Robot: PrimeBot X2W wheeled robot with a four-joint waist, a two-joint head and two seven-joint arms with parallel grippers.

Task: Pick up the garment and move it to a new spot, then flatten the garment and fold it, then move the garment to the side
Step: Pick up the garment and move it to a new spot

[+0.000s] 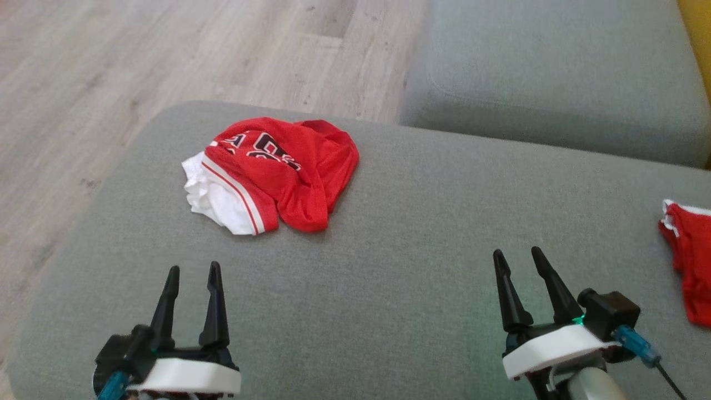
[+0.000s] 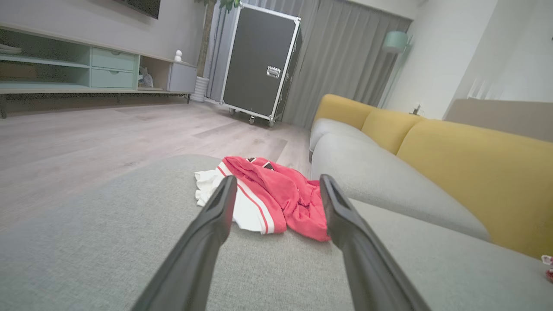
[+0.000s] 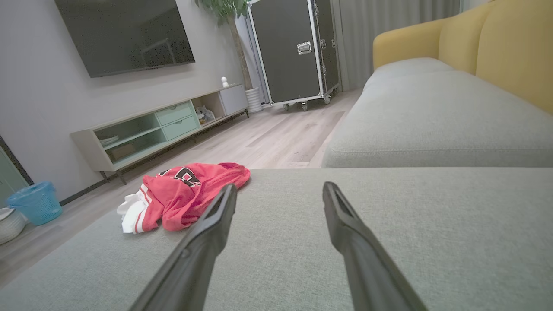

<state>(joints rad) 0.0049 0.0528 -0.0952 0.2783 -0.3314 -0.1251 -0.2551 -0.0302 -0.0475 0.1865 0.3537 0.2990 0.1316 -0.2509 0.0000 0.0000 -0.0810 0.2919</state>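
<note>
- While both arms wait over the grey cushion (image 1: 400, 266), we see the crumpled red-and-white garment (image 1: 278, 172) lying toward its far left edge, apart from either gripper
- Left gripper (image 1: 194, 266) and right gripper (image 1: 517, 251): jaws spread wide, holding nothing
- We judge the pick-up goes best if the nearer left gripper pinches a raised red fold, not the cushion beneath
</note>
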